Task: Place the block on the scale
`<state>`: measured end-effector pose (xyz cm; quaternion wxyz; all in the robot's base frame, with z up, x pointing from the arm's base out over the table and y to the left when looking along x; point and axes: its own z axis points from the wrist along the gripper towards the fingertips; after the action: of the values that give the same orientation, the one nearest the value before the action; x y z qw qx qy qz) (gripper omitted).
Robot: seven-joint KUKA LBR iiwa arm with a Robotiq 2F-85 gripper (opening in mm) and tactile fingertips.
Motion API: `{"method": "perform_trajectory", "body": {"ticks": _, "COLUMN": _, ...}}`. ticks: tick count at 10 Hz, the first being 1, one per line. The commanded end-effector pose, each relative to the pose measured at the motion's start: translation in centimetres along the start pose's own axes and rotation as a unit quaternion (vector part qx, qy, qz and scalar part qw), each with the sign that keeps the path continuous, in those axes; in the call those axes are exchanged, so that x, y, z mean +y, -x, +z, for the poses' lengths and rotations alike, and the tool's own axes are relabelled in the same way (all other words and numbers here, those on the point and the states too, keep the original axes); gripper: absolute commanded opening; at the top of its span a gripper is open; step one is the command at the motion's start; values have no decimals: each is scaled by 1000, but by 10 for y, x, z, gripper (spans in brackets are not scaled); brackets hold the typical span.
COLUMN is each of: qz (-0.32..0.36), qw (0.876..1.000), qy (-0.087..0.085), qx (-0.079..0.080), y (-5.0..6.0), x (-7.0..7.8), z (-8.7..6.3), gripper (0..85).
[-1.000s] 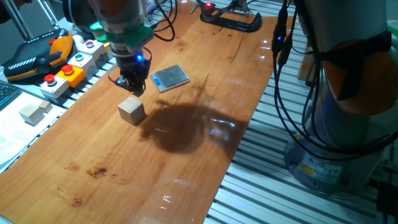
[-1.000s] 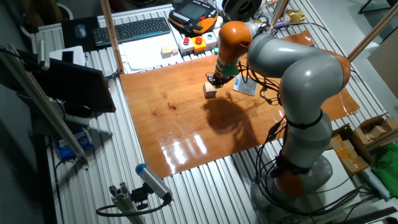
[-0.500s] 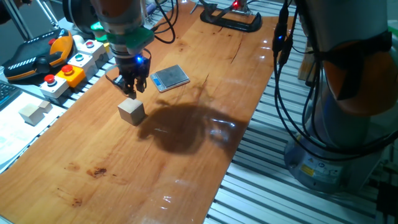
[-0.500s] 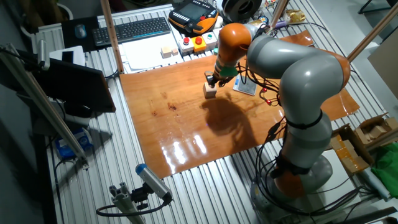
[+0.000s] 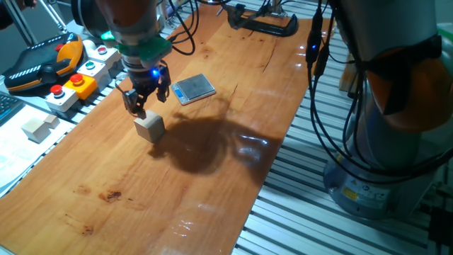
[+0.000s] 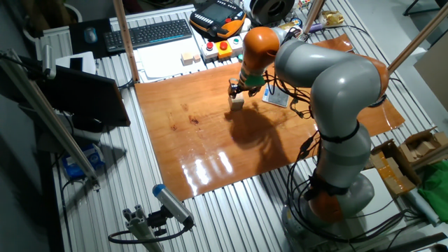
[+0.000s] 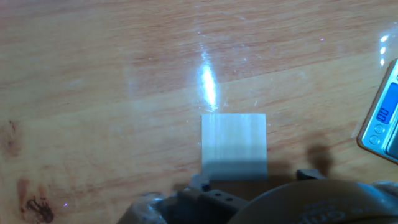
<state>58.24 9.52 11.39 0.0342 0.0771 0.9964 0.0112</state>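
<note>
Glossy orange-brown wooden bench (image 5: 212,177) on a ribbed aluminium frame, with glare streaks toward the near edge. Button boxes (image 5: 78,74), a pendant (image 5: 42,60) and a keyboard (image 6: 150,33) crowded past the far-left edge. Gripper (image 5: 144,106) poised just above the block (image 5: 150,127), fingers spread apart, nothing between them. Block flat on the wood near the left edge, apart from the scale (image 5: 193,88), which lies toward the far edge. In the hand view: the scale's (image 7: 384,118) blue display and round buttons, cut by the right border, and the block's (image 7: 234,146) pale top face.
</note>
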Motion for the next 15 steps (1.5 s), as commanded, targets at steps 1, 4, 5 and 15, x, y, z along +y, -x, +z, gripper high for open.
{"method": "perform_trajectory", "body": {"ticks": 1, "qz": 2, "qw": 1000, "qy": 0, "qx": 0, "y": 0, "x": 1, "z": 3, "gripper": 850}}
{"method": "perform_trajectory", "body": {"ticks": 4, "qz": 6, "qw": 1000, "qy": -2, "qx": -2, "y": 2, "x": 6, "z": 15, "gripper": 850}}
{"method": "perform_trajectory", "body": {"ticks": 5, "qz": 6, "qw": 1000, "qy": -2, "qx": -2, "y": 4, "x": 8, "z": 21, "gripper": 850}}
{"method": "perform_trajectory", "body": {"ticks": 15, "qz": -11, "qw": 1000, "qy": 10, "qx": -3, "y": 17, "x": 4, "z": 44, "gripper": 850}}
